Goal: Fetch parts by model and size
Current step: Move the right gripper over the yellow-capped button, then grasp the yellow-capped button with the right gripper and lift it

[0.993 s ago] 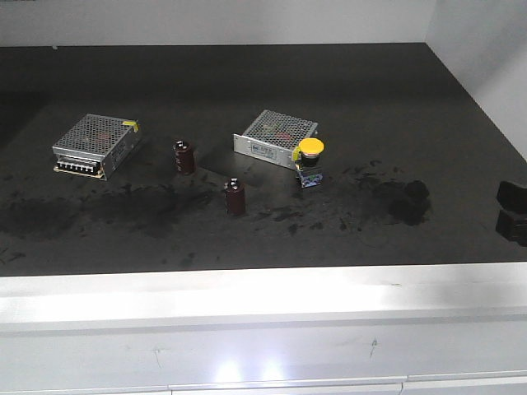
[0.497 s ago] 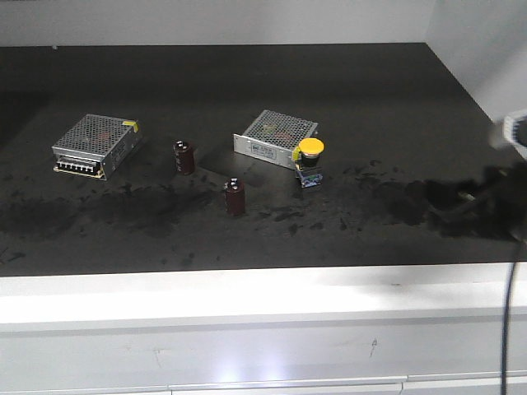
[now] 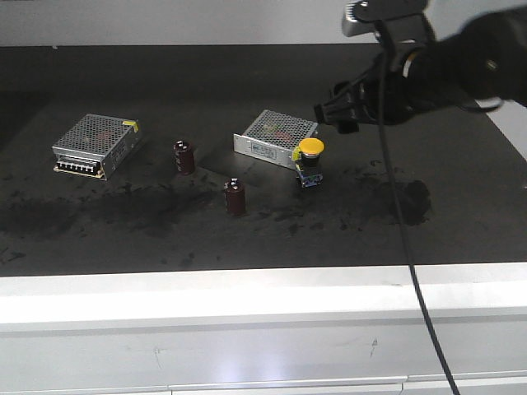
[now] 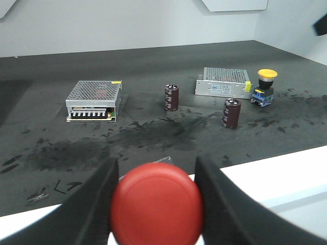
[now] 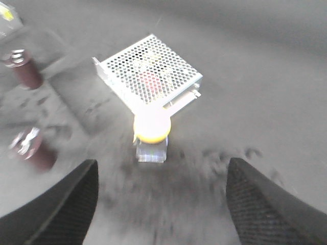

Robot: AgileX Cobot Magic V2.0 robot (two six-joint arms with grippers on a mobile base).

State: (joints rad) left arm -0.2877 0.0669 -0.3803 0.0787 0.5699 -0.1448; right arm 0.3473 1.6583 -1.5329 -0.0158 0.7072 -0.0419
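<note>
Sitting upright on the dark table [image 3: 247,74], the yellow button switch [image 3: 310,150] touches the near right corner of a silver mesh box [image 3: 276,134], which lies at about 10 o'clock from it in the front view. The right gripper [image 5: 162,164] hangs above the table at about 1 o'clock from the switch. Its two black fingers [image 5: 56,204] are spread wide with nothing between them. In its own wrist view (a blurry one) the yellow cap shows in the gap between them.

The red button switch [image 4: 156,209] is not on the table. The left gripper [image 4: 156,168] holds it, with one finger on each side of the round red cap. Its base is hidden.

In the front view, one dark red capacitor [image 3: 235,197] stands at 8 o'clock from the yellow switch. A second capacitor [image 3: 184,156] stands farther off at 9 o'clock. Past it, still at 9 o'clock and well apart, lies a second mesh box [image 3: 95,144]. A black cable [image 3: 403,230] hangs down from the right arm.
</note>
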